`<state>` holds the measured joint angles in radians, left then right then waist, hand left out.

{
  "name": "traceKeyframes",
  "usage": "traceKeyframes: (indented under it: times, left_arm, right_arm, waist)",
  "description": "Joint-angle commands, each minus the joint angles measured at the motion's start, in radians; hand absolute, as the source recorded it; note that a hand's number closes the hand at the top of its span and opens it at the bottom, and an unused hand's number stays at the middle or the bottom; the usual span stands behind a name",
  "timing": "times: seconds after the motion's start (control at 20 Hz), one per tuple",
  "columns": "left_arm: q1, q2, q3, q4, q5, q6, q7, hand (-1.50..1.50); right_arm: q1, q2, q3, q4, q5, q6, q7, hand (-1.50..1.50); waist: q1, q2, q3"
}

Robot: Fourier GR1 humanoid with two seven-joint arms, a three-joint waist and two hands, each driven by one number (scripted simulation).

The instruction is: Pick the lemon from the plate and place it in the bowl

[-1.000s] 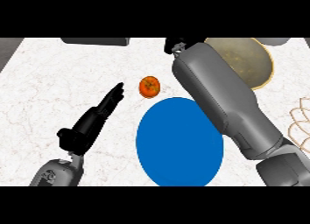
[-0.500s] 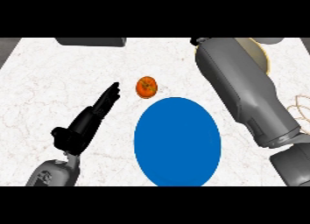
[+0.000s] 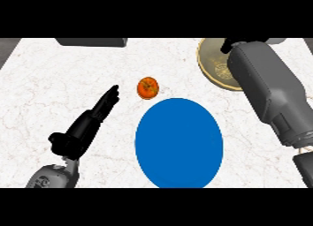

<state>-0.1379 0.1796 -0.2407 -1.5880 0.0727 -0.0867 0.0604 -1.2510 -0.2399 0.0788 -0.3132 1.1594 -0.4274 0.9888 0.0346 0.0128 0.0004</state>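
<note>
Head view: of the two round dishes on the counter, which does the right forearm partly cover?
The tan bowl at the upper right; the forearm crosses its right side, while the blue plate lies uncovered.

The plate [image 3: 178, 142] is lying flat on the counter just to the right of the left hand [image 3: 87, 126], apart from it. Its plain deep-blue face is showing as a tall oval, its far edge stopping a little short of that hand's straight fingertips. The bowl [image 3: 213, 66] is sitting upright farther back and to the right, with the right hand [image 3: 230, 43] showing at its far rim. It is tan-gold, with a raised rim and a faint pattern at its centre, and the right forearm is covering its right side.
</note>
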Motion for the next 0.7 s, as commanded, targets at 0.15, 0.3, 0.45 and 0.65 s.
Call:
traceKeyframes:
  times: [0.15,0.3,0.45,0.65]
  left_arm:
    - [0.022,-0.026,-0.033,-0.014,-0.021,0.004,-0.007,0.00]
    - [0.005,-0.018,-0.006,-0.026,-0.006,-0.004,0.010,0.00]
    - [-0.024,-0.010,0.020,0.030,-0.007,-0.020,-0.010,0.00]
    - [-0.007,-0.018,0.016,0.012,0.003,-0.028,0.003,0.00]
  right_arm:
    - [0.050,-0.030,-0.206,0.035,-0.221,0.015,-0.154,-1.50]
    - [0.081,-0.029,-0.214,0.031,-0.234,-0.043,-0.294,-1.50]
    - [0.109,-0.027,-0.225,0.022,-0.236,-0.143,-0.352,-1.50]
    - [0.063,-0.047,-0.232,-0.009,-0.218,-0.245,-0.287,-1.50]
  waist:
    - [0.014,0.006,0.002]
    - [0.013,0.005,0.001]
    - [0.005,0.005,0.001]
    - [-0.001,-0.001,0.000]
